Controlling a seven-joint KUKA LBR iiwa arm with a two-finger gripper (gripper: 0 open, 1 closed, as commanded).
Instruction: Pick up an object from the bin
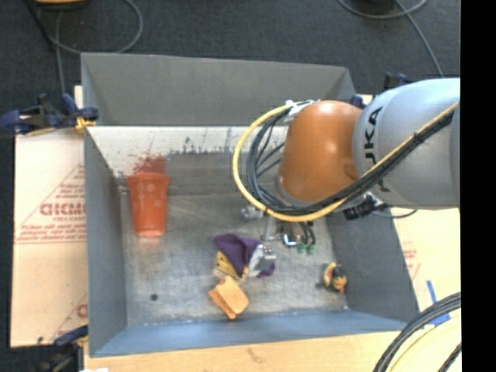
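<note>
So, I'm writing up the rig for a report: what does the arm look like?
A rounded silver-grey arm with black KUKA lettering, an orange dome-shaped cover at its wrist, yellow and black cables looped around that, and a small metallic gripper below.

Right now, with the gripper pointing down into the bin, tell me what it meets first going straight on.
Most likely the purple crumpled thing in the middle of the bin: the gripper points down at its right edge. Depth is unclear; it may already touch it.
</note>
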